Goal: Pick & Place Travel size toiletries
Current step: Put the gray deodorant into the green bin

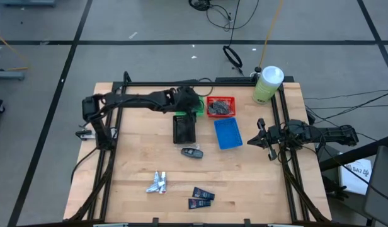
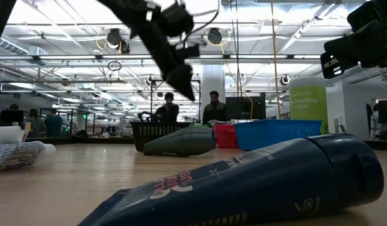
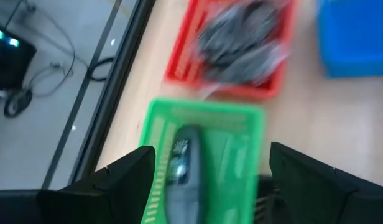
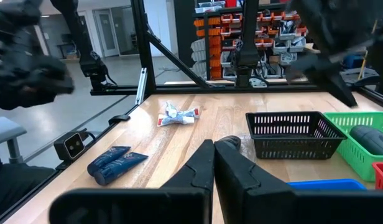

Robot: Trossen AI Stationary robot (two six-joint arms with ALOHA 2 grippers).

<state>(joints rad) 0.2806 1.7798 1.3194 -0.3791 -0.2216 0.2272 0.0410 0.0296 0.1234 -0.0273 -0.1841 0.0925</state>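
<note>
My left gripper (image 1: 193,104) (image 3: 210,171) hovers open over the green bin (image 1: 198,108) (image 3: 204,155), and a black oval piece (image 3: 181,171) lies in that bin below its fingers. Another black oval piece (image 1: 191,152) (image 2: 181,141) lies on the table. Silver-white tubes (image 1: 157,183) (image 4: 177,116) and dark navy packets (image 1: 201,197) (image 4: 114,163) (image 2: 256,182) lie near the near edge. Grey discs (image 1: 219,108) (image 3: 241,37) fill the red bin (image 1: 220,99). My right gripper (image 1: 259,135) (image 4: 214,163) waits shut at the table's right side.
A black mesh bin (image 1: 184,128) (image 4: 291,134) and a blue bin (image 1: 227,133) (image 2: 275,132) stand mid-table. The large pale-green bottle (image 1: 268,84) stands at the far right corner. A black frame (image 1: 112,157) rims the table. People stand in the room behind.
</note>
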